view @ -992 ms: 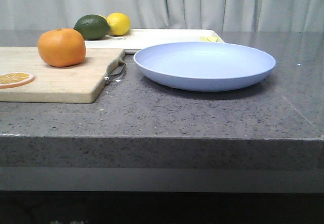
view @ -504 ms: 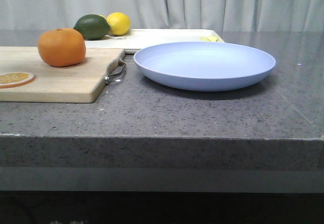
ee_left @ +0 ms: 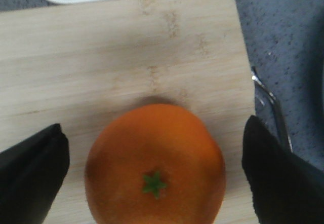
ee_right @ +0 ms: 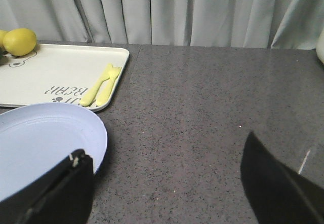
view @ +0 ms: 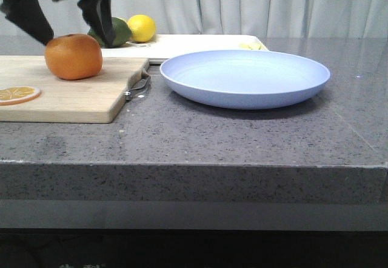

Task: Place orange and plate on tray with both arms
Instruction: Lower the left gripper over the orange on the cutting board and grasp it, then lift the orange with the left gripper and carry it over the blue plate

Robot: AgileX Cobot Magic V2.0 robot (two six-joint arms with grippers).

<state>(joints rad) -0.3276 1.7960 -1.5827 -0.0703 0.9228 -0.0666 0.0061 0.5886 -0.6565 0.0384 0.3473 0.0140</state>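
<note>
Left gripper (view: 71, 22) has dropped in w/ fingers spread, straddling the orange (view: 73, 56): stem up, slightly flattened, dimpled.

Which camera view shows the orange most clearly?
The left wrist view: the orange fills it from above, green stem visible, sitting on the cutting board between the open fingers of the left gripper. The front view shows only its side, small. The right wrist view does not show it.
</note>
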